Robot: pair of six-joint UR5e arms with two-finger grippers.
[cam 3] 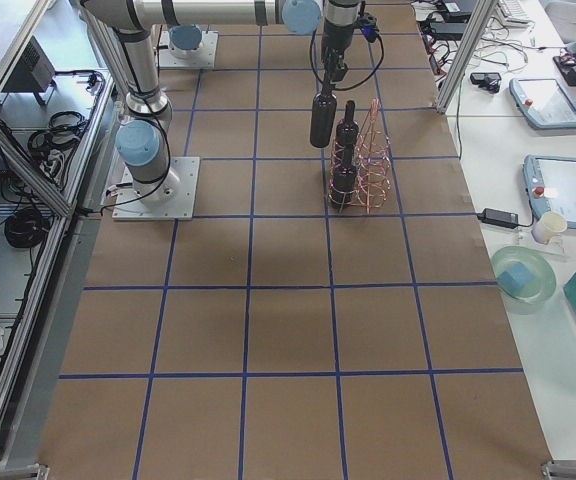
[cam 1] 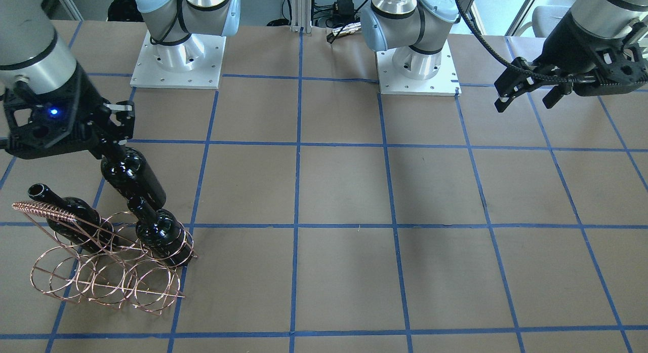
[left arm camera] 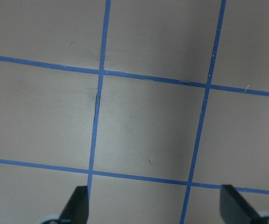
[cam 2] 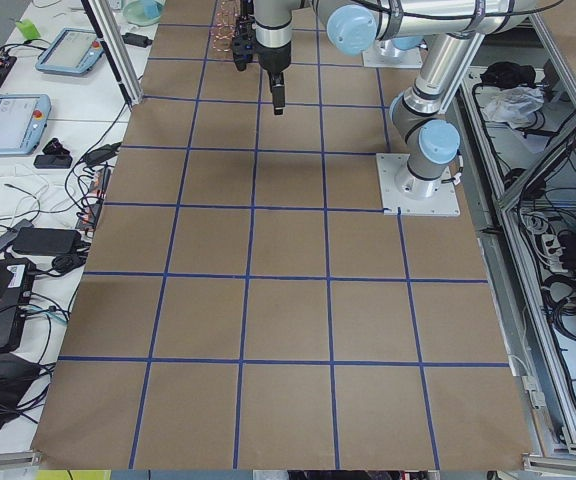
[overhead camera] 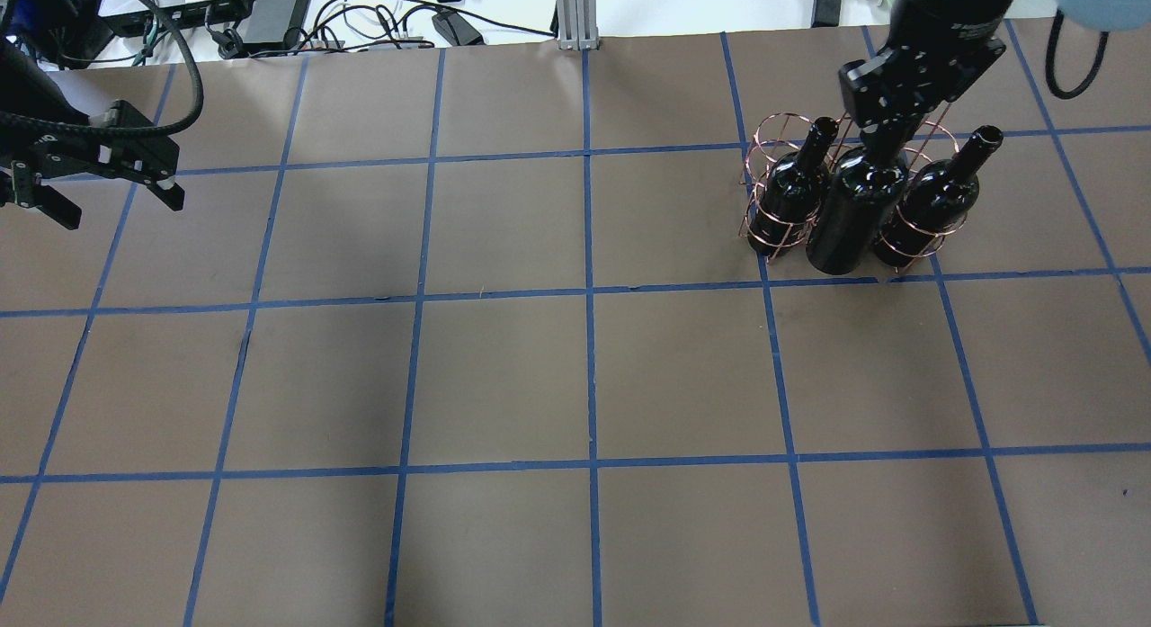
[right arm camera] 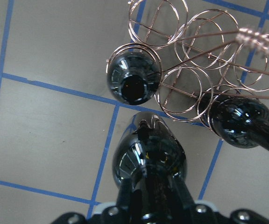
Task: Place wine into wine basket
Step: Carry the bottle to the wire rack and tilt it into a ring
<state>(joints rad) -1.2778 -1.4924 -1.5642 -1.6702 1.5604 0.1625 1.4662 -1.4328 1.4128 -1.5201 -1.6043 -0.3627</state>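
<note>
My right gripper (cam 1: 115, 146) is shut on the neck of a near-black wine bottle (cam 1: 134, 177) and holds it upright above the table, just on the robot's side of the copper wire basket (cam 1: 104, 272). In the overhead view this bottle (overhead camera: 852, 215) hangs between two look-alike bottles that stand in the basket's end rings, one on the left (overhead camera: 793, 193) and one on the right (overhead camera: 935, 200). In the right wrist view the held bottle (right arm camera: 148, 156) is outside the rings (right arm camera: 181, 81), over a blue tape line. My left gripper (cam 1: 529, 93) is open and empty, far away.
The table is brown paper with a blue tape grid (overhead camera: 589, 294). The two arm bases (cam 1: 177, 59) stand at the robot's edge. The basket's twisted handle bar (cam 1: 43, 210) sticks up above the rings. Cables and boxes (overhead camera: 270, 6) lie past the table's far edge.
</note>
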